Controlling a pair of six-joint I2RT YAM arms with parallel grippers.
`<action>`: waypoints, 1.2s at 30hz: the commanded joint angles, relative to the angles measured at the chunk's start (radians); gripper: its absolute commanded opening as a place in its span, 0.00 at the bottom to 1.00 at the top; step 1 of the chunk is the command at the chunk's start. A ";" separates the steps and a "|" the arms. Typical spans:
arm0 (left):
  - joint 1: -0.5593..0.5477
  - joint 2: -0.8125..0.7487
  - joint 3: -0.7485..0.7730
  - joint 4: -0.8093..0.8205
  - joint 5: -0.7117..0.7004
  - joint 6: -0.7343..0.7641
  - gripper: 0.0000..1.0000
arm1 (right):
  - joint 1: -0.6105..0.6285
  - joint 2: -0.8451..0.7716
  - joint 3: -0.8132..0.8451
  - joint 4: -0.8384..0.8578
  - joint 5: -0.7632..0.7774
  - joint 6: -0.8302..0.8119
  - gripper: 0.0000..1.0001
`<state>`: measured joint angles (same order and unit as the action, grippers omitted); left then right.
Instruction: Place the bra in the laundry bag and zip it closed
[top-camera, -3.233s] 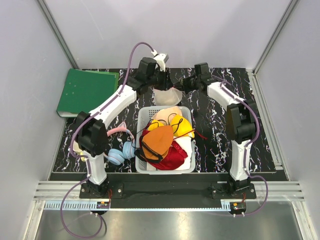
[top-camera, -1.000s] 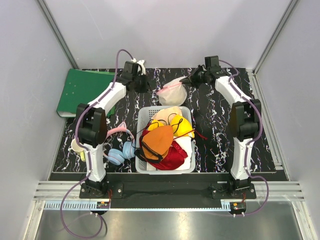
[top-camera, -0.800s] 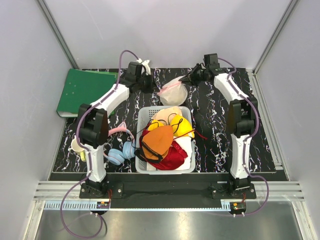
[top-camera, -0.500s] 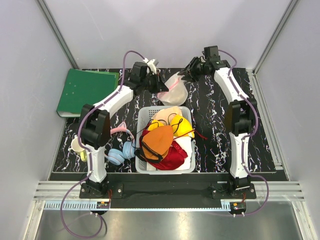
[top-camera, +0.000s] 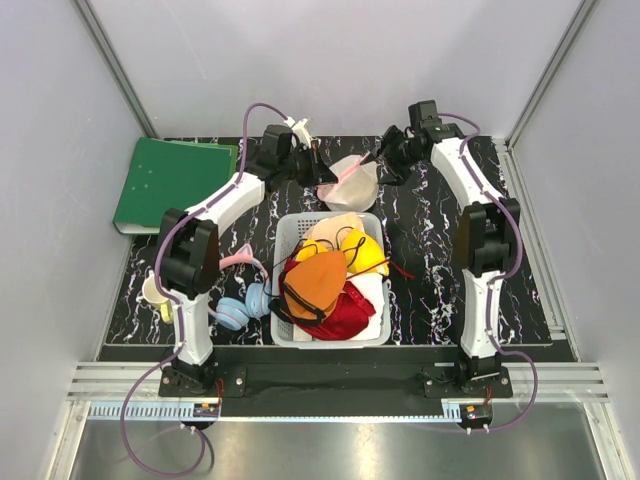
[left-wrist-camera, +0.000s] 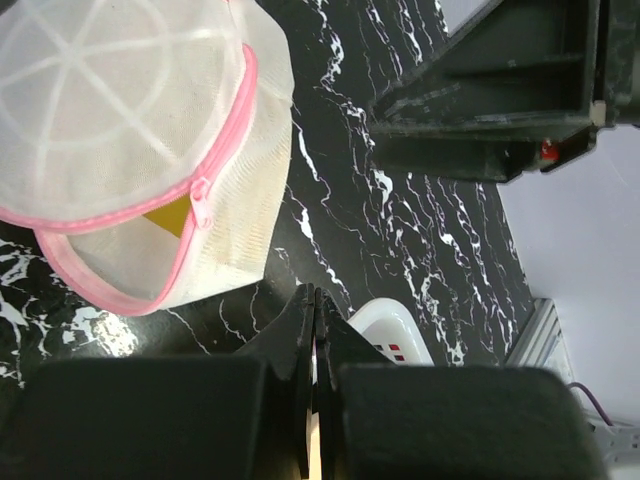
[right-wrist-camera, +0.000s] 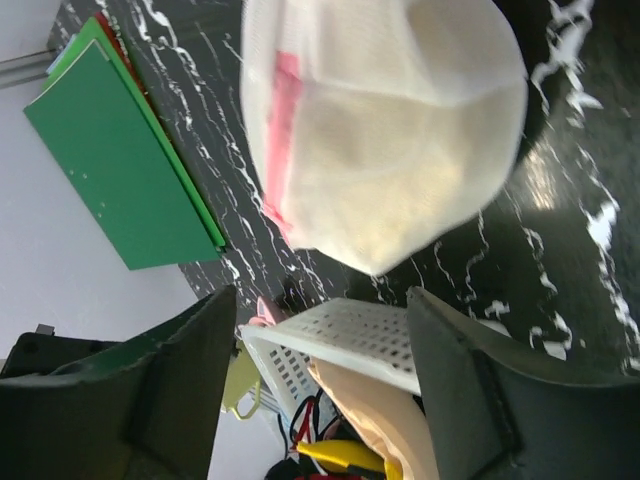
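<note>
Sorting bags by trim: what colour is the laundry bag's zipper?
Pink zipper, clearest in left wrist view.

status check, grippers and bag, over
Left gripper shut, empty, just off the laundry bag. Right gripper open beside it. Yellow bra inside, pink zipper part open. Basket close by, not blocking.

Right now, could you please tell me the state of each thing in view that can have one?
laundry bag: zipper partly open, held by neither tool
bra: inside the laundry bag, yellow showing through the gap
left tool: shut, empty
right tool: open, empty
green binder: closed, lying flat
basket: upright, full of garments
</note>
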<state>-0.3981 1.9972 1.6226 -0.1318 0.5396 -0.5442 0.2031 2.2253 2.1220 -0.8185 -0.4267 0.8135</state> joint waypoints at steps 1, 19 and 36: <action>0.002 -0.064 -0.023 0.080 0.056 -0.020 0.00 | 0.010 -0.162 -0.074 0.013 0.040 0.055 0.78; 0.051 -0.115 -0.071 -0.086 -0.043 0.052 0.00 | 0.127 0.144 0.237 -0.006 0.245 0.118 0.73; 0.070 -0.181 -0.112 -0.151 0.002 0.040 0.45 | 0.150 0.228 0.412 -0.123 0.299 0.084 0.11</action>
<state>-0.3420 1.8576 1.5108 -0.3077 0.4988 -0.4828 0.3405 2.5183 2.4962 -0.9489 -0.1505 0.9405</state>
